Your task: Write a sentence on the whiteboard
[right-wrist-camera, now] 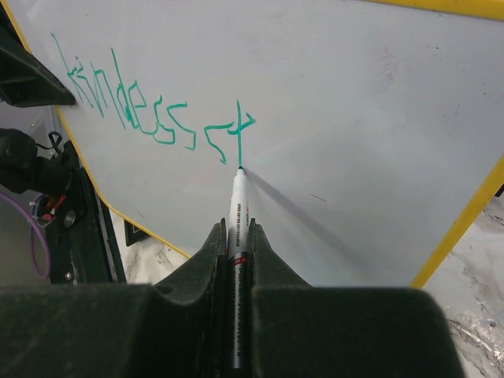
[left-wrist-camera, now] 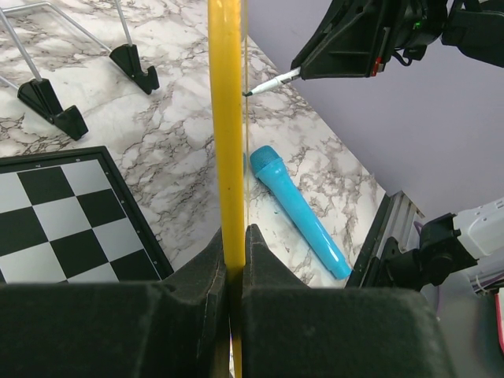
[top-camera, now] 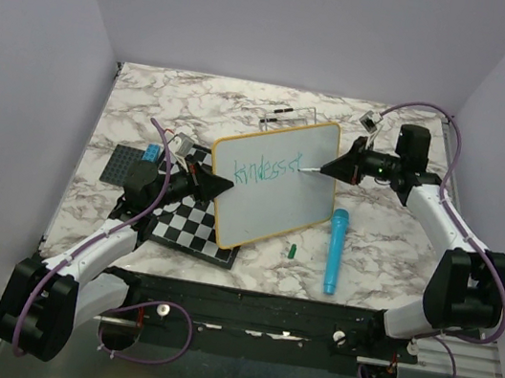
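I see the yellow-framed whiteboard [top-camera: 274, 207] tilted up on edge near the middle of the table [top-camera: 199, 102], its glossy white face bearing green lettering [right-wrist-camera: 150, 118] that reads only "kindess st".

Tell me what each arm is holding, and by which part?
The left gripper clamps the whiteboard's yellow edge; the right gripper pinches the marker by its barrel.

A marble-patterned table [top-camera: 199, 102] carries a checkered board [top-camera: 186, 226], a turquoise microphone [top-camera: 333, 251] and (just beside it) a small green cap [top-camera: 290, 251]
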### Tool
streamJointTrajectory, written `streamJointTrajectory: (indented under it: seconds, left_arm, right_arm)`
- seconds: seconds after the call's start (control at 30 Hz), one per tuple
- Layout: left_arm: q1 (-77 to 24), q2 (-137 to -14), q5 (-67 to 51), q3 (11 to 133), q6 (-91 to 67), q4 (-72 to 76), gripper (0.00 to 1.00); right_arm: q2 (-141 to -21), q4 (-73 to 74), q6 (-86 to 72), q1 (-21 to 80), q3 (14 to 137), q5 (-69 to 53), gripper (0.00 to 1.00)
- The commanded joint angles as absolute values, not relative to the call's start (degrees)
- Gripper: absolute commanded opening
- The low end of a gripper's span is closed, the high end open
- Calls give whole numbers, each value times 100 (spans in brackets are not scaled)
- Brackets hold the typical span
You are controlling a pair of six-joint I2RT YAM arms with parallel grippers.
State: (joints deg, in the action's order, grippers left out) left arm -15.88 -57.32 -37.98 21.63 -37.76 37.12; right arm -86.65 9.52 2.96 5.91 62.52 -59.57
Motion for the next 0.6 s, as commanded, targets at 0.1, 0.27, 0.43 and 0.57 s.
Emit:
streamJointTrajectory:
  seconds: [0.1,0.27,0.43,0.57]
  left_arm:
    - [-1644,-5599,-4008,2294,-3595,3981,0]
    - [-1644,-5590,-4017,2303,-3603,3981,0]
    - [-1644,-5581,-3999,2294,-3595,3973,0]
    - [-1644,-5599,-3999,2276,-3604,4008,0]
  right_arm:
    - [-8394,1081,369,440,6600,-5757,1]
    - [-8139,1046,220,352,6610,-6116,1]
    - [-7726,818,158,360,6232,-6521,1]
    - [-7646,694,263,360,6056,-6592,1]
